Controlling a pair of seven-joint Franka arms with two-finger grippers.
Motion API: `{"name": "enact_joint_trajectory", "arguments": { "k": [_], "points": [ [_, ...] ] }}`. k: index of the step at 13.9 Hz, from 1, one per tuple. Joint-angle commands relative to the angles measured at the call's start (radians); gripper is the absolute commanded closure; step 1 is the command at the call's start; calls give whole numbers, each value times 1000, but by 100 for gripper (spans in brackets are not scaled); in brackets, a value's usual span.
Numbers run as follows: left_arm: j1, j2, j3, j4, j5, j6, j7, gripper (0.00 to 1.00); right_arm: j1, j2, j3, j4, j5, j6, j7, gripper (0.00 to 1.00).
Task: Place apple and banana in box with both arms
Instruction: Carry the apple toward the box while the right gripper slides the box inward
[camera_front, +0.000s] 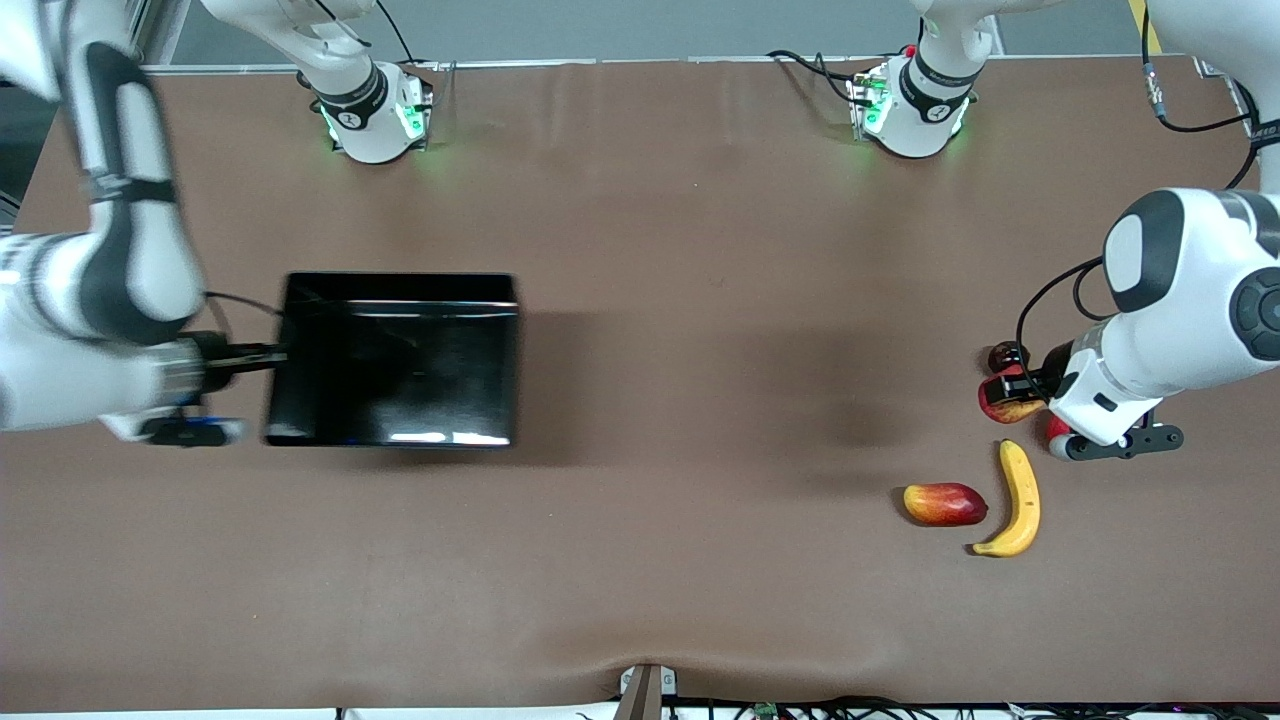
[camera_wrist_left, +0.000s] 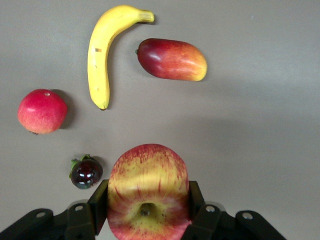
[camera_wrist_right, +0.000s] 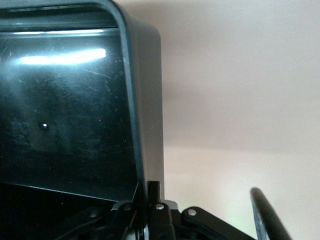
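Streaked round apple (camera_wrist_left: 148, 192), glossy box (camera_front: 395, 360)

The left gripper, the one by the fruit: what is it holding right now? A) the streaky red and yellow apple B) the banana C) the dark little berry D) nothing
A: the left wrist view shows the left gripper with a finger on each side of the apple, while the banana lies free on the table.

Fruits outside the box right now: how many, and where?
5, all at the left arm's end: apple in the left end effector, banana, mango-like fruit, red-pink round fruit, small dark fruit.
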Motion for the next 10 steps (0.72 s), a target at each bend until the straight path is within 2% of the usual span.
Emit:
{"name": "enact_joint_trajectory", "arguments": {
  "k": [1,3,5,10],
  "points": [
    [-7,-33,-52,48,0,-78,-124,100,103,-18,-11,-16,66,46,75,100],
    [-7,-38,-111,63,-1,-98,-213,100,196,-16,-13,-18,74,98,116,100],
    [-9,-37,-155,75,-1,-100,-290,100,238,2,-13,-19,150,158,164,100],
    [-81,-3,-186,107,-3,-98,-477,100,403,106,-11,-22,198,388,334,100]
  ]
}}
